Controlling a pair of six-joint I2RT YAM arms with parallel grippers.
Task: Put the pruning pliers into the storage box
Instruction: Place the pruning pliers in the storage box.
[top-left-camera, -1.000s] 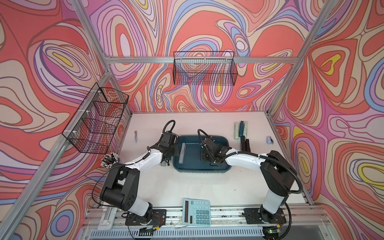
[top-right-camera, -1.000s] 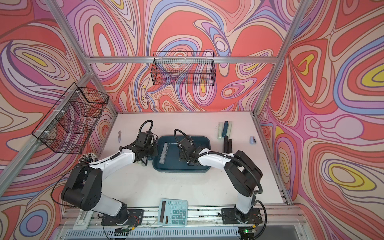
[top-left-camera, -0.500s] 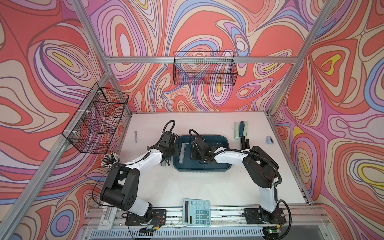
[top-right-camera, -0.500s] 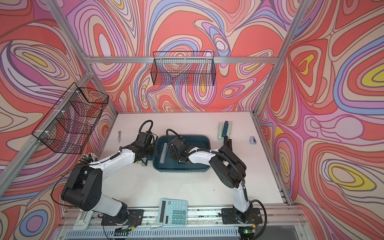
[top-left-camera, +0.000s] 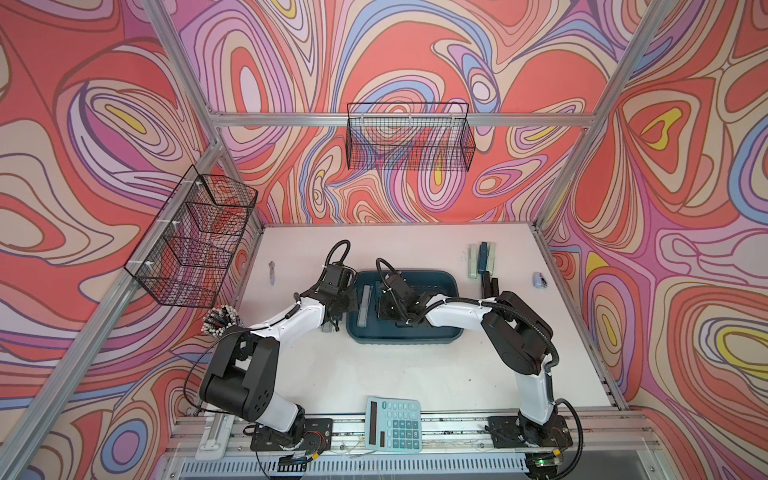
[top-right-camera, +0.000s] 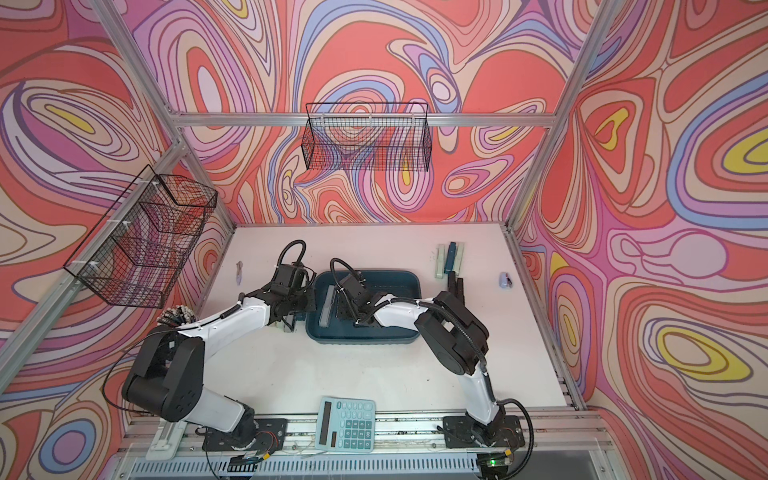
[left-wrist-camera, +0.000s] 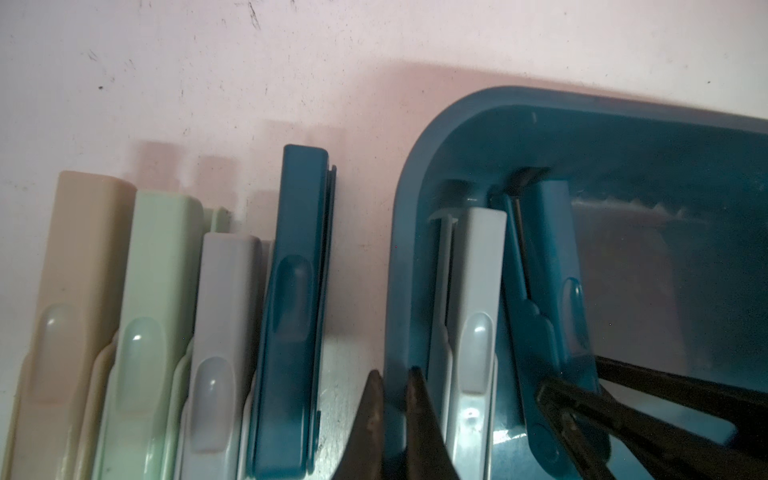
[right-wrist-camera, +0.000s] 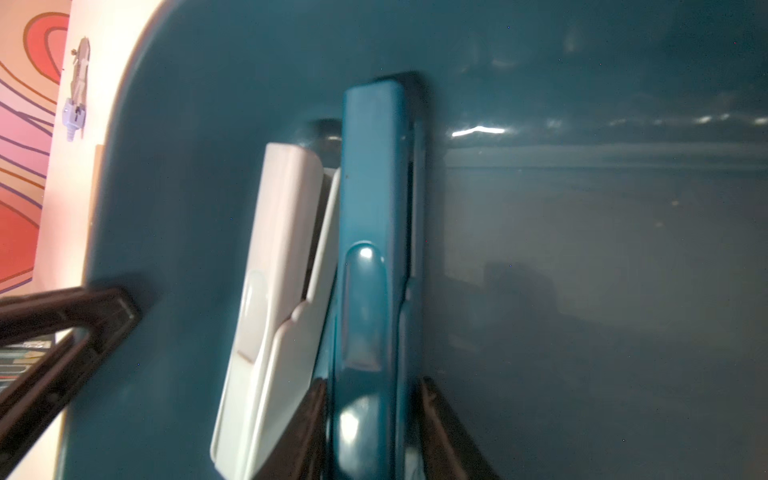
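The storage box (right-wrist-camera: 166, 208) is smooth teal plastic, glossy enough to carry bright streaks of light on its wall. The teal pruning pliers (right-wrist-camera: 370, 216) are glossy moulded plastic too. The pale grey pruning pliers (right-wrist-camera: 282, 232) look smooth, with a softer sheen. The table (left-wrist-camera: 249, 62) is matt pale pink, scuffed and speckled. The left tool (left-wrist-camera: 394, 370) has dull dark fingers (left-wrist-camera: 374, 419) with worn, rust-brown patches. The wire basket (top-left-camera: 409, 137) is thin black wire, and the frame rail (top-left-camera: 291, 119) is bare aluminium.
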